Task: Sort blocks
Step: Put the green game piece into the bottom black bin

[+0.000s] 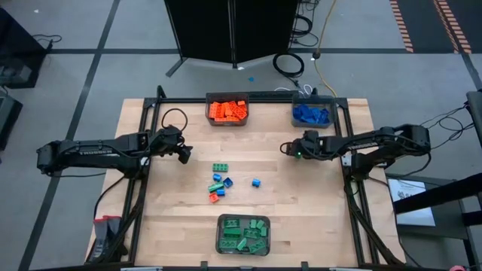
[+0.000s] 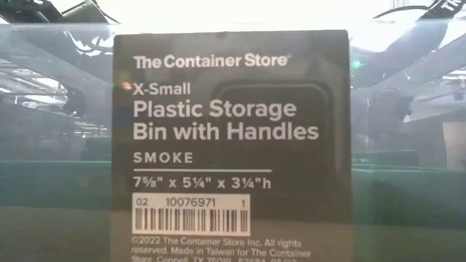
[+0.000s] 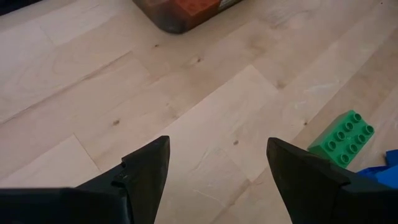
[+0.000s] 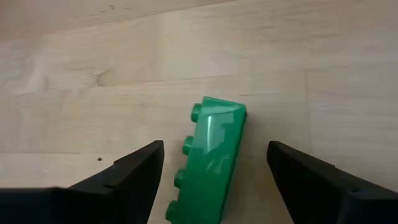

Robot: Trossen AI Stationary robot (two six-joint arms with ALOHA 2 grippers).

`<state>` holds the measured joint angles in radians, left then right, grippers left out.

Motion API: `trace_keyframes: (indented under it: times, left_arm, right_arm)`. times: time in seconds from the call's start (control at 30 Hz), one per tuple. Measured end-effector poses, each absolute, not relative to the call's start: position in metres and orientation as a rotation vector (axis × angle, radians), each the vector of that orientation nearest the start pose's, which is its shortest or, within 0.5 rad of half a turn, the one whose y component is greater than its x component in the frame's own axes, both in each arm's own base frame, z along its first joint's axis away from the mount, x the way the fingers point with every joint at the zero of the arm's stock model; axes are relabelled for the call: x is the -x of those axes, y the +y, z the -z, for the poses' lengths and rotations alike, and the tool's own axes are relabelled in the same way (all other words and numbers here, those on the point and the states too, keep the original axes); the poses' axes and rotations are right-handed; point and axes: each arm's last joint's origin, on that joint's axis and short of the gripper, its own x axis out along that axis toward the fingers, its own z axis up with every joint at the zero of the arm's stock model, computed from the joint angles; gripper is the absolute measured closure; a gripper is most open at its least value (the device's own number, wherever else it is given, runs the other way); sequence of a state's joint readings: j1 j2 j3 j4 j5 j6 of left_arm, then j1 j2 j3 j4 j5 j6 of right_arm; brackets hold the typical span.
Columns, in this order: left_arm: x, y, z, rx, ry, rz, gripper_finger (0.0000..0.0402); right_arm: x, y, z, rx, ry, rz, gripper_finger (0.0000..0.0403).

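Between the two dark fingers of my right gripper (image 4: 214,171) I see a green block (image 4: 211,163) lying on its side on the wooden table (image 1: 316,203), its studs turned toward one finger; the fingers are spread and stand apart from it on both sides, so nothing is pinched. From above, this right gripper (image 1: 290,148) is over the table just in front of the blue bin (image 1: 312,115), which holds only blue blocks. My left gripper (image 3: 217,165) is also spread wide and empty, over bare wood; a flat green block (image 3: 342,138) lies near one finger, and a bit of a blue block (image 3: 387,168) is just beside it. From above, the left gripper (image 1: 183,153) is at the left side of the table, near the orange bin (image 1: 227,111) filled with orange blocks. The loose blocks (image 1: 223,184) that are not sorted, green, blue and orange, lie together in the middle of the table, with one blue block (image 1: 256,182) a little apart. The green bin (image 1: 243,234) at the near edge holds green blocks. The low view is covered in the middle by a dark label (image 2: 231,145) on this bin; I can read "The Container Store", "X-Small Plastic Storage Bin with Handles", "SMOKE", then the dimensions, a barcode with "10076971", and small print beginning "©2022 The Container Store Inc."
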<state>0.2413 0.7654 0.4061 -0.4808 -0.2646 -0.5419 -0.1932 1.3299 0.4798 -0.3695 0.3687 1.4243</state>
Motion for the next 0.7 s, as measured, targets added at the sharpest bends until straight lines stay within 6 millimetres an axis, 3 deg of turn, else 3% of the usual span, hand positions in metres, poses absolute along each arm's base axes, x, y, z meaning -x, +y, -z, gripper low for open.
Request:
trace_keyframes:
  times: [0.13,0.33,0.53,0.7]
  left_arm:
    - [-0.138,0.042,-0.185,0.486,0.698,-0.693,0.0132]
    - [-0.138,0.042,-0.185,0.482,0.700,-0.692,0.0132]
    - [-0.138,0.042,-0.185,0.481,0.700,-0.692,0.0132]
    - [-0.138,0.042,-0.185,0.481,0.700,-0.692,0.0132]
  right_arm:
    - [-0.189,-0.046,-0.117,-1.097,0.695,1.274,0.0158]
    - [-0.190,-0.045,-0.116,-1.078,0.716,1.242,0.0337]
    - [-0.203,-0.041,-0.133,-1.032,0.780,1.049,0.0332]
    - [-0.238,-0.034,-0.177,-0.944,0.644,0.793,0.0332]
